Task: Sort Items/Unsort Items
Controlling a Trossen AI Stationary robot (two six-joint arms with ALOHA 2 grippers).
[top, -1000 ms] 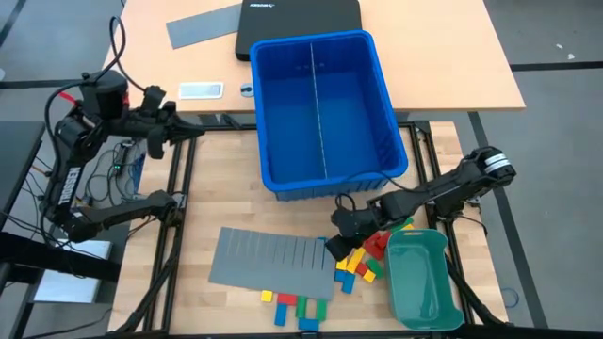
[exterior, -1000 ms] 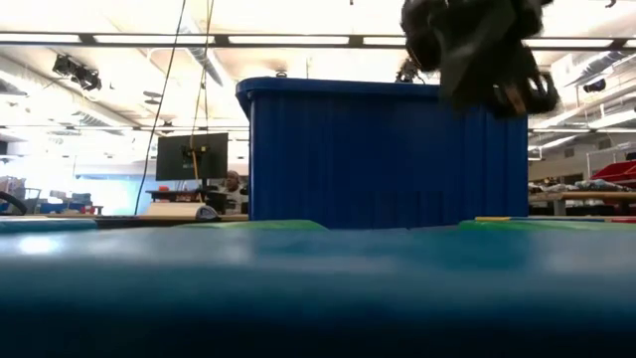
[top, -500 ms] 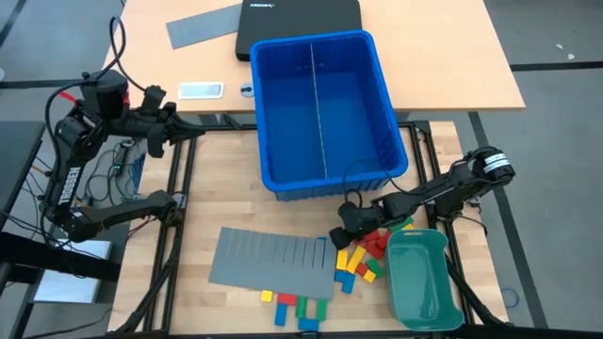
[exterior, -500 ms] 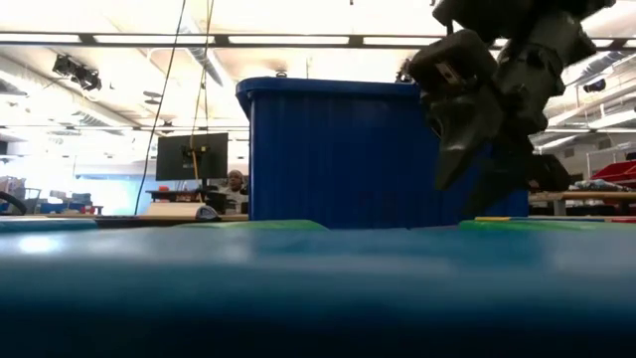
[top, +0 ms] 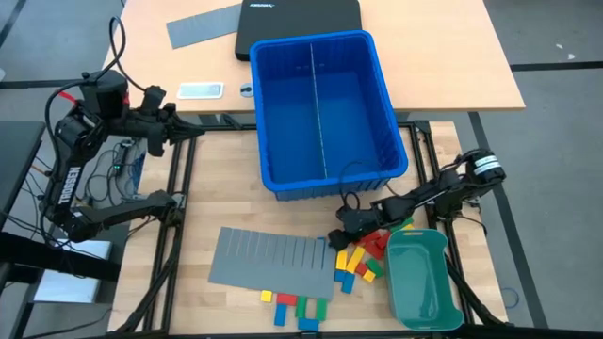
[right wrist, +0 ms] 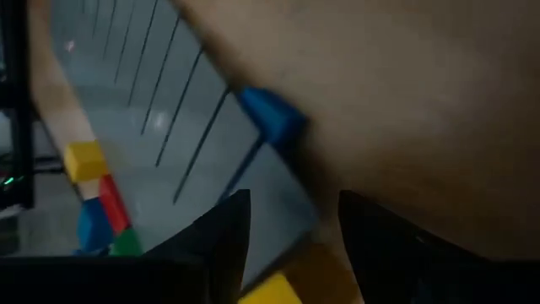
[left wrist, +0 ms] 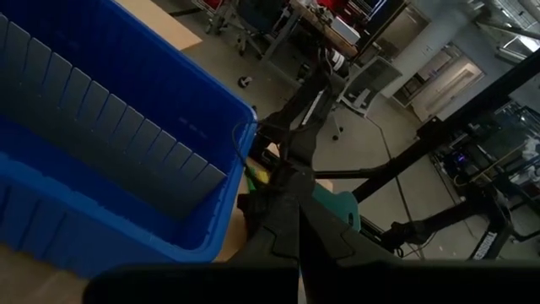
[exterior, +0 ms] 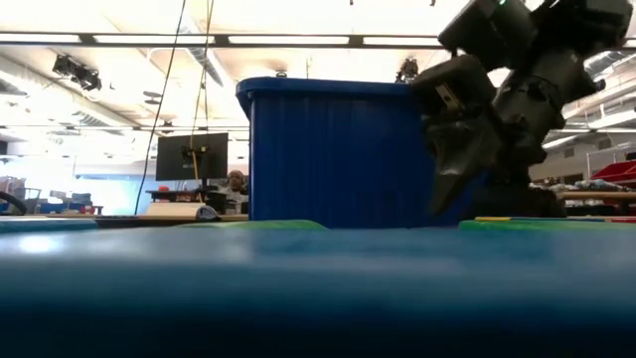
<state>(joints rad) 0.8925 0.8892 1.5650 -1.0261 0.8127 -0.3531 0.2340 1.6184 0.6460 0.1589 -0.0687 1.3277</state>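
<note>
The toy blocks lie in two groups on the wooden table: a pile (top: 363, 259) between the grey slotted sheet (top: 268, 259) and the teal tray (top: 421, 278), and a small cluster (top: 297, 306) at the sheet's near edge. My right gripper (top: 339, 235) is open, low over the pile's left end, pointing down at the sheet's right edge. In the right wrist view its fingers (right wrist: 228, 241) stand either side of a yellow block (right wrist: 274, 289), with a blue block (right wrist: 270, 114) just beyond; I cannot tell whether they touch the yellow one. My left gripper (top: 193, 132) waits shut at the far left.
A large blue bin (top: 325, 108) with a middle divider stands just beyond my right gripper. The teal tray lies right of the pile. A black case (top: 297, 19), a grey sheet (top: 203, 26) and a small white object (top: 200, 90) lie on the far table.
My right gripper has come down toward the table at the left end of the block pile, staying over about the same spot. The blocks and the sheet have not moved.
</note>
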